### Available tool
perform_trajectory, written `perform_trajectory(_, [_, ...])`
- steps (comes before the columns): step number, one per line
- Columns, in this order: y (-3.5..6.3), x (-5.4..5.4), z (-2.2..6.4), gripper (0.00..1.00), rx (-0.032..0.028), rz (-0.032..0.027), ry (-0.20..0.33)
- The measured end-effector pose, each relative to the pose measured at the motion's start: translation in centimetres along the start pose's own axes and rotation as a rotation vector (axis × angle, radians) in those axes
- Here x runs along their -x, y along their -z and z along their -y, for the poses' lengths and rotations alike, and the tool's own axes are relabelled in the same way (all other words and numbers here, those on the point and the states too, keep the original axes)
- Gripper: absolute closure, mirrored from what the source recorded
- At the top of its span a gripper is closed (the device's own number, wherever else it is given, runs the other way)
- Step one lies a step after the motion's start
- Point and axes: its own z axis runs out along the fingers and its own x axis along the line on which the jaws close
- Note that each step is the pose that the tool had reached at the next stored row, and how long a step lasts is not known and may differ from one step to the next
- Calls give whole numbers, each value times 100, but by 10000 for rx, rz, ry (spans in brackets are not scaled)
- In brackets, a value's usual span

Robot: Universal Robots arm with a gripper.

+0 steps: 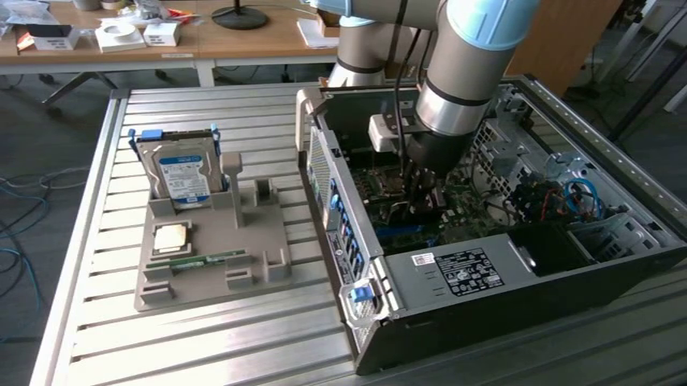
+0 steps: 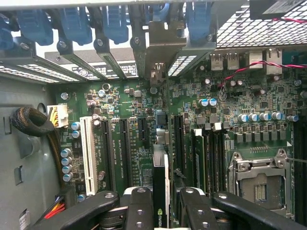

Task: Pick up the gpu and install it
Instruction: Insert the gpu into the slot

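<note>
My gripper (image 2: 161, 213) is shut on the gpu (image 2: 160, 182), a thin dark card seen edge-on with a green logo between the black fingers (image 2: 138, 211). The card hangs just above the green motherboard (image 2: 129, 143), in line with a long black slot. Its pale metal bracket (image 2: 159, 43) reaches toward the case's rear openings with blue latches. In the exterior view the gripper (image 1: 421, 193) is low inside the open computer case (image 1: 451, 273), over the motherboard, and the arm hides most of the card.
On the slatted table to the exterior view's left, a grey fixture (image 1: 215, 249) holds a hard drive (image 1: 185, 173), a processor chip (image 1: 172, 237) and a green memory stick (image 1: 199, 260). Inside the case are a processor socket (image 2: 256, 179), a white slot (image 2: 88, 153) and a cable bundle (image 2: 31, 122).
</note>
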Motion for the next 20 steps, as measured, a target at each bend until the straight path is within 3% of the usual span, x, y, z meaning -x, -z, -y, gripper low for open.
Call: perform_trajectory(20, [12, 0, 0, 74, 0, -1, 0])
